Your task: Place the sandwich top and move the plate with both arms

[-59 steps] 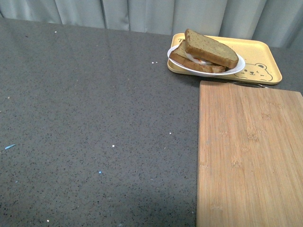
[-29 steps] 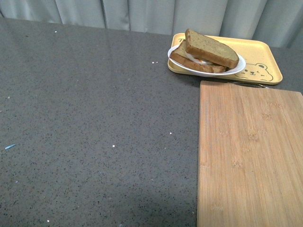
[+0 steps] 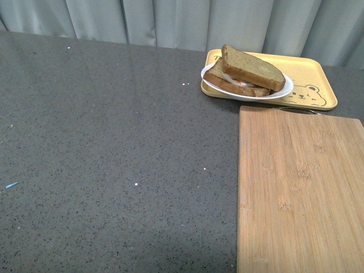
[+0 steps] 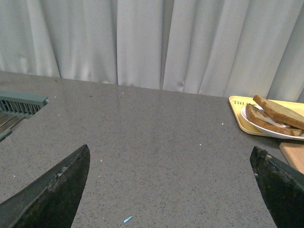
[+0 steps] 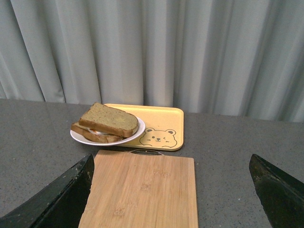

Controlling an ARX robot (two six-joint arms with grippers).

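Note:
The sandwich top (image 3: 253, 67), a plain golden-brown slice, lies tilted over a lower slice on the white plate (image 3: 282, 92). The plate rests on the left part of a yellow bear tray (image 3: 310, 85) at the back right. The left wrist view has the sandwich top (image 4: 280, 111) and the plate (image 4: 273, 134) far off to one side. In the right wrist view the sandwich top (image 5: 109, 119) and plate (image 5: 85, 139) lie beyond the board. My left gripper (image 4: 172, 178) is open above bare counter. My right gripper (image 5: 172, 183) is open over the board. Neither arm appears in the front view.
A bamboo cutting board (image 3: 298, 187) covers the near right of the dark speckled counter (image 3: 114, 148), just in front of the tray. Grey curtains (image 3: 170, 23) close off the back. A grey-green rack (image 4: 21, 103) sits at the counter's far left. A small blue scrap (image 3: 11, 185) lies near left.
The front view has shifted slightly: the tray, plate and board sit a little lower in the picture now, with more curtain on view. The sandwich keeps its place on the plate.

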